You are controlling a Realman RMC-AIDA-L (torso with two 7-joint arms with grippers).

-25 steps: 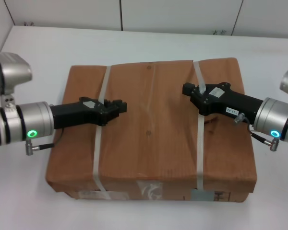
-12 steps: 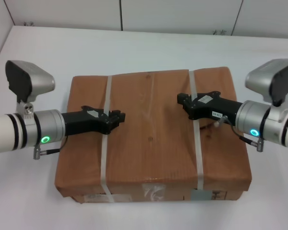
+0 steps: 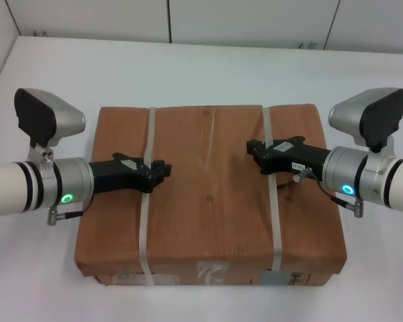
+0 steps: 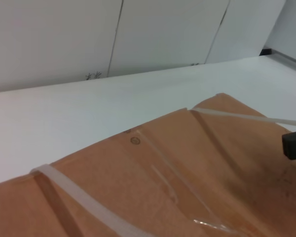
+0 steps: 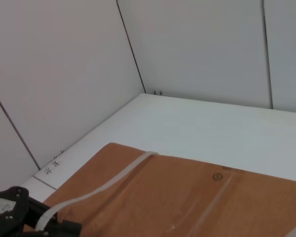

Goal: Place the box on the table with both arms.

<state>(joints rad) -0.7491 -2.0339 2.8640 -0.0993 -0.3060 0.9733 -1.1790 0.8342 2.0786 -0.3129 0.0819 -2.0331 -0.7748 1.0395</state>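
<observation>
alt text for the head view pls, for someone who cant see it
A large brown paper-wrapped box sits on a white table, with the left gripper at its left white strap and the right gripper at its right white strap. Both arms reach in from the sides.

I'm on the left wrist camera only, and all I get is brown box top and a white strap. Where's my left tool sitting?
Observer: In the head view, the left tool is over the left strap, about midway along the box.
Operator: And the other arm?
Observer: The right tool is at the right strap, slightly farther from the robot.
Operator: Where are the labels?
Observer: The labels are on the side face nearest the robot.
</observation>
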